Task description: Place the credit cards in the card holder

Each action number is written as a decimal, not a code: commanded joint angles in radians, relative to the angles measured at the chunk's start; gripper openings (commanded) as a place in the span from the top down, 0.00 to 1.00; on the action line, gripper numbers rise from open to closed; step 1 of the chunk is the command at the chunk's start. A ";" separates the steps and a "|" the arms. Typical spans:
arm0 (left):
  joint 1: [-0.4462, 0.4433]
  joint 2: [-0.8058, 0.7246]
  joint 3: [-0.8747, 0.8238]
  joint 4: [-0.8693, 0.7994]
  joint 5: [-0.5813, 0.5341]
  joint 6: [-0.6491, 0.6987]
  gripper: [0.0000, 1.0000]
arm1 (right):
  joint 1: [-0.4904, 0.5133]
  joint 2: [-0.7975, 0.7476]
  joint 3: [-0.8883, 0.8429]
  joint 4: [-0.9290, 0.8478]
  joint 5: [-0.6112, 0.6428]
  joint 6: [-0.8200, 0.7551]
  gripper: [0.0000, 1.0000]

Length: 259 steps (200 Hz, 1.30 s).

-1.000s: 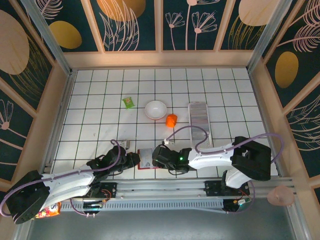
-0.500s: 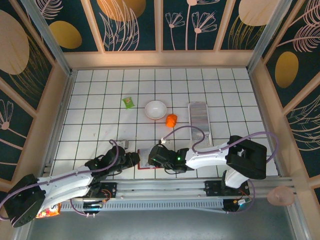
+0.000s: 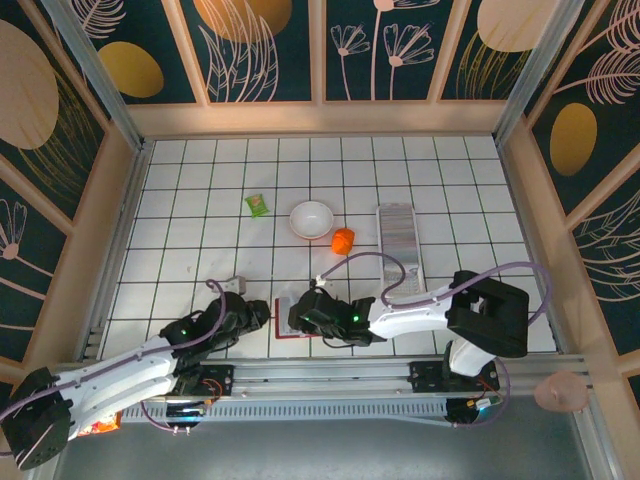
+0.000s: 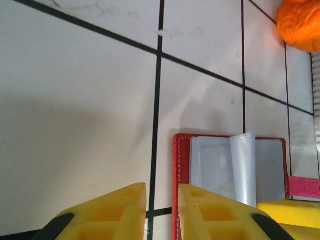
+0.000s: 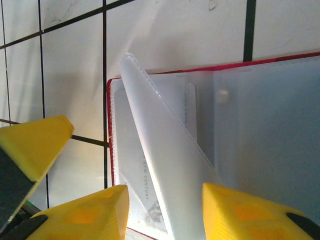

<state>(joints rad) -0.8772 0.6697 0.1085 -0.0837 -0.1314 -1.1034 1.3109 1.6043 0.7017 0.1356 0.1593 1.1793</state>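
Right now the card holder (image 4: 220, 170) lies open at the surface's near edge, its seemingly limp, slippery sleeve (image 5: 165, 170) upright between the parted right fingers (image 5: 85, 215), best pinched at its free edge, while the left fingers (image 4: 115, 215), barely apart, hold nothing.

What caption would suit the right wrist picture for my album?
Right hand poised over the open red card holder, a clear sleeve standing up between its yellow fingers.
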 commanded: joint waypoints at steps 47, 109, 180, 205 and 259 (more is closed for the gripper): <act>0.000 -0.066 0.046 -0.204 -0.183 -0.053 0.73 | 0.022 0.043 0.031 0.193 -0.053 -0.043 0.59; 0.000 -0.052 0.032 -0.155 -0.181 -0.047 0.67 | 0.037 0.045 0.040 0.309 -0.029 -0.076 0.59; 0.000 0.034 0.035 -0.058 -0.116 -0.020 0.62 | 0.037 -0.057 0.066 0.252 0.069 -0.147 0.56; 0.000 0.072 0.035 0.009 -0.057 0.008 0.63 | 0.040 -0.095 0.069 0.009 0.158 -0.054 0.56; 0.000 0.164 0.027 0.094 0.057 0.051 0.64 | 0.067 -0.164 -0.066 -0.161 0.175 0.131 0.53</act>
<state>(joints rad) -0.8772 0.8120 0.1307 -0.0452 -0.1440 -1.0851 1.3621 1.4670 0.6968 0.0975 0.2890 1.2095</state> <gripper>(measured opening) 0.357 0.464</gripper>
